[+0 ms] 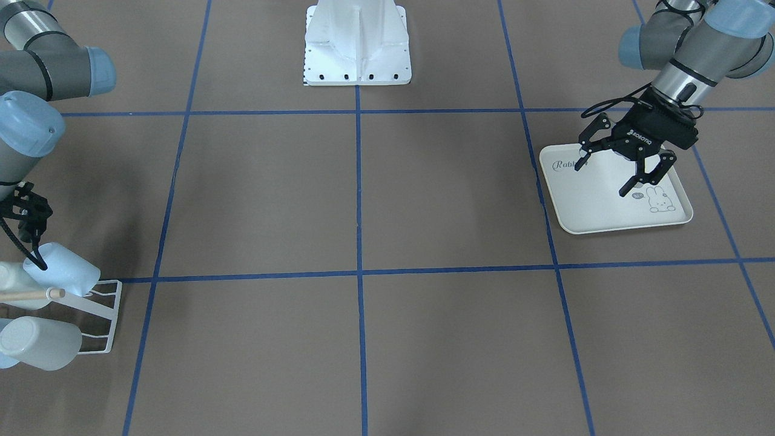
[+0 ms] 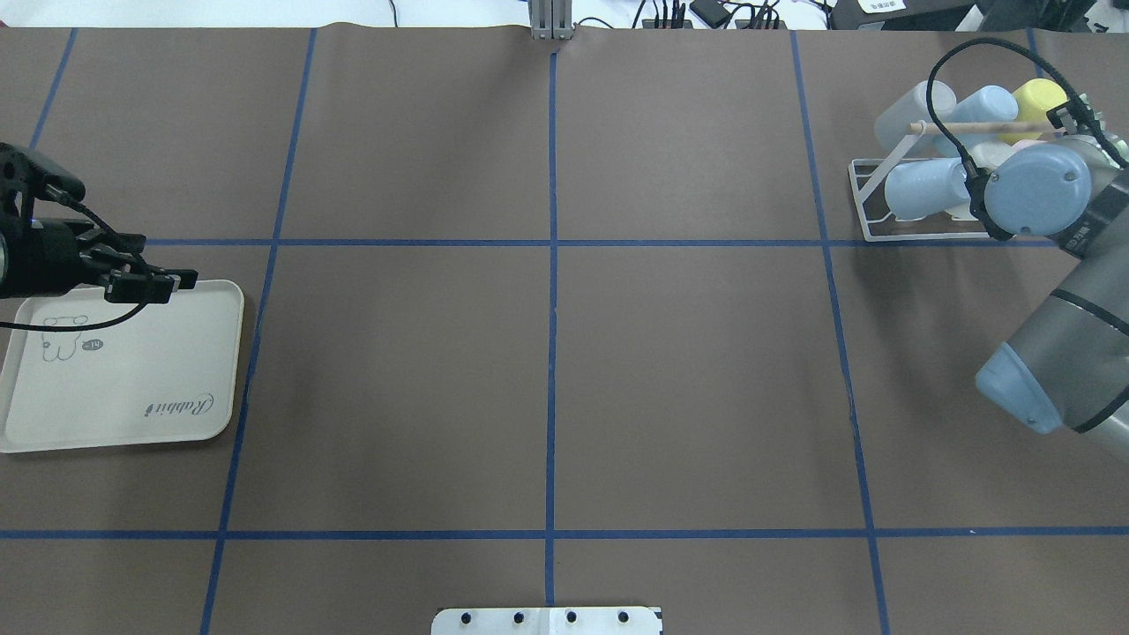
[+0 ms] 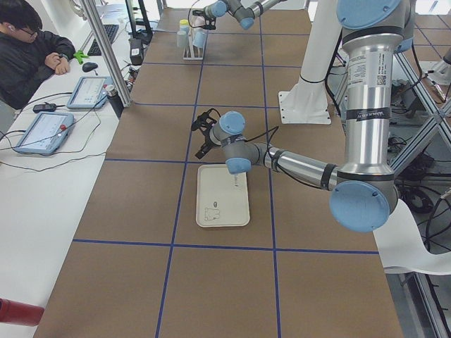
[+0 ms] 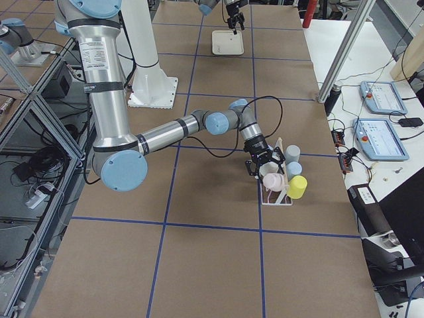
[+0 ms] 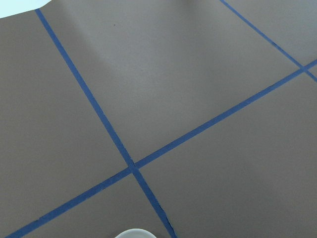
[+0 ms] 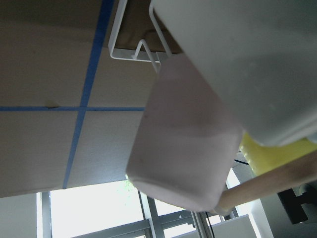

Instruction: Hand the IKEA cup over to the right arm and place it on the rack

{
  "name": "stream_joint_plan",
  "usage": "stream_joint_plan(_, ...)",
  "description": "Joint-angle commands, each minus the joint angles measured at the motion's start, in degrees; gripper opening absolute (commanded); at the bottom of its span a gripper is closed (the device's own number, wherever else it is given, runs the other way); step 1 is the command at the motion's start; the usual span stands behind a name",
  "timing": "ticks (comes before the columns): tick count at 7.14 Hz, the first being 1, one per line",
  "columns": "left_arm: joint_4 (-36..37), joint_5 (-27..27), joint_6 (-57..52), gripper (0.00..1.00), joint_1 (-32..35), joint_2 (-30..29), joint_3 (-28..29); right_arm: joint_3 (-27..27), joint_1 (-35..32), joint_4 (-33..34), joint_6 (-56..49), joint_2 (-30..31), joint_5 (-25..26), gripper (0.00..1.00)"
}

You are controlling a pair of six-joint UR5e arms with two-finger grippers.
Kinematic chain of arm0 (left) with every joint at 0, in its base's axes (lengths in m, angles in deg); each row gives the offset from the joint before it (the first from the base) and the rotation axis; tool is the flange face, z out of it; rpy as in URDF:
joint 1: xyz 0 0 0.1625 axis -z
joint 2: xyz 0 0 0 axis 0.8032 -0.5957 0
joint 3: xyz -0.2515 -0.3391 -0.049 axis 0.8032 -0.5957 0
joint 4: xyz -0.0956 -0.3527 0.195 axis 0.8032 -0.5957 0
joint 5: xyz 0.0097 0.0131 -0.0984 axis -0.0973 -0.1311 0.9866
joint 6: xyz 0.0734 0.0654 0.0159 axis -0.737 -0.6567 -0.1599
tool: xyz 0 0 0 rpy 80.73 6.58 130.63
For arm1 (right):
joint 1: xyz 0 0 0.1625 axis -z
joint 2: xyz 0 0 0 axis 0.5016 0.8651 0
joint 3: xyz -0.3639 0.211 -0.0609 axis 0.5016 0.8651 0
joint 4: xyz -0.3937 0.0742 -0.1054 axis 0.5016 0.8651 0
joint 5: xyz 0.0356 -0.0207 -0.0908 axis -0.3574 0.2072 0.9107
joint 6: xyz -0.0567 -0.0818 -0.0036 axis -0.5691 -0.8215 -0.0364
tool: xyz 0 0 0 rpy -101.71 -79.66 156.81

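Several IKEA cups hang on the white wire rack [image 1: 104,315] [image 2: 869,201] with its wooden dowel [image 2: 970,127]: pale blue [image 1: 63,271] [image 2: 926,187], whitish, pink [image 6: 183,148] and yellow [image 2: 1039,95]. My right gripper [image 1: 27,221] is pressed in among them at the rack. Its wrist hides it from overhead, and its own camera shows a pink and a whitish cup [image 6: 257,59] very close, no fingers. It is opening. My left gripper [image 1: 601,178] [image 2: 172,287] hovers open and empty over the cream rabbit-print tray [image 2: 132,388].
The tray [image 1: 593,209] lies at the table's left end, the rack at the far right end. Blue tape lines grid the brown table. The white robot base [image 1: 357,48] stands at mid-edge. A person sits at a side desk [image 3: 32,56] with tablets.
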Motion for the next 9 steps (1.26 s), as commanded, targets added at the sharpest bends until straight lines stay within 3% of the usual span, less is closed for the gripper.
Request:
stream_joint_plan(1, -0.01, 0.00, 0.00, 1.00, 0.00, -0.10, 0.06, -0.14, 0.01, 0.00, 0.00, -0.07, 0.00, 0.99)
stream_joint_plan(3, -0.01, 0.00, 0.00, 1.00, 0.00, -0.10, 0.06, -3.02, -0.17, 0.08, -0.18, -0.15, -1.05, 0.99)
stream_joint_plan(4, -0.01, 0.00, 0.00, 1.00, 0.00, -0.19, 0.06, -4.87, -3.13, 0.09, -0.09, -0.15, -5.50, 0.99)
stream_joint_plan(7, -0.01, 0.00, 0.00, 1.00, 0.00, -0.28, 0.14, -4.81, -22.52, 0.43, -0.09, 0.37, -34.37, 0.99)
stream_joint_plan(8, -0.01, 0.00, 0.00, 1.00, 0.00, -0.28, 0.14, -4.80, -25.54, 0.52, 0.26, 1.85, -36.46, 0.99)
stream_joint_plan(9, -0.01, 0.00, -0.09, 1.00, 0.00, -0.37, 0.14, -4.71, -27.92, 0.61, 10.27, 3.69, -38.48, 0.99)
